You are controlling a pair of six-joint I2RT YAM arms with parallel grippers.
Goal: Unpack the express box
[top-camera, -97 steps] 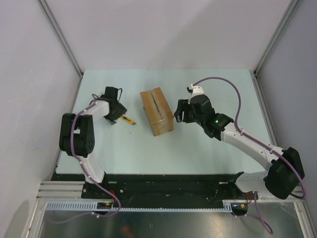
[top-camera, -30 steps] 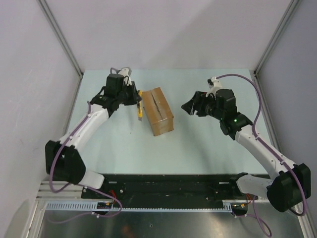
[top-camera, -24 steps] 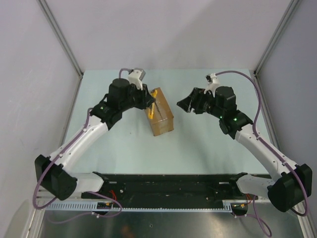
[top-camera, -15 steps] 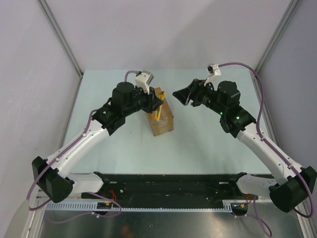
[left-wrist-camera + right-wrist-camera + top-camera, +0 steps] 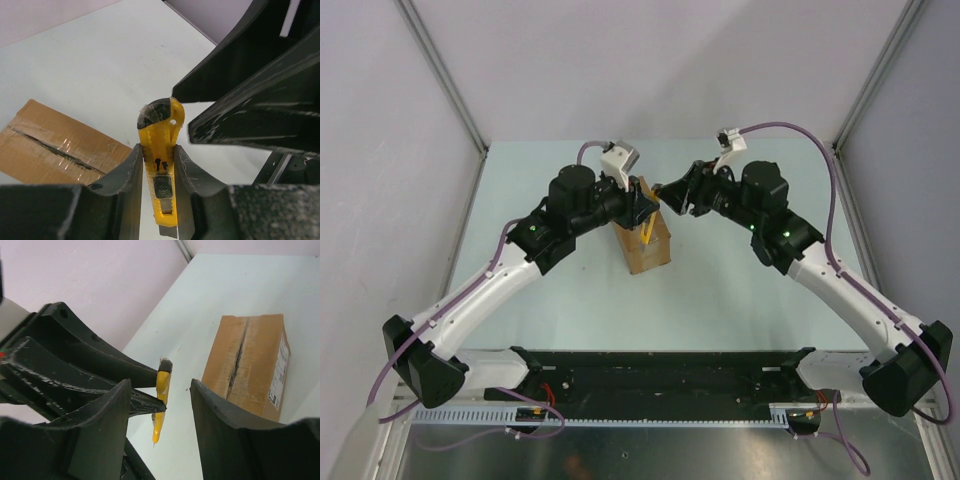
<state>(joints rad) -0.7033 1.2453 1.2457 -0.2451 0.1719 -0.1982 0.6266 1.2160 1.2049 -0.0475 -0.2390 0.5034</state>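
The express box (image 5: 646, 248) is a brown carton on the table, flaps lying flat, with a dark seam along its taped top (image 5: 239, 360). My left gripper (image 5: 642, 206) hovers over the box's far end, shut on a yellow-and-black utility knife (image 5: 163, 165). The knife's black end points away from the wrist and a short blade shows at the near end. My right gripper (image 5: 672, 194) faces the left one from the right, open. In the right wrist view the knife (image 5: 162, 390) shows in the gap between the right gripper's fingers (image 5: 107, 410), touching neither. The box (image 5: 55, 145) lies below and to the left.
Pale green tabletop (image 5: 740, 290) surrounds the box. White enclosure walls and metal corner posts (image 5: 450, 85) stand at the back and sides. The two arms' wrists are close together above the box's far end.
The left arm has carried the knife from beside the box's left side up over its far end. The right gripper has moved left toward it and its jaws have narrowed somewhat.
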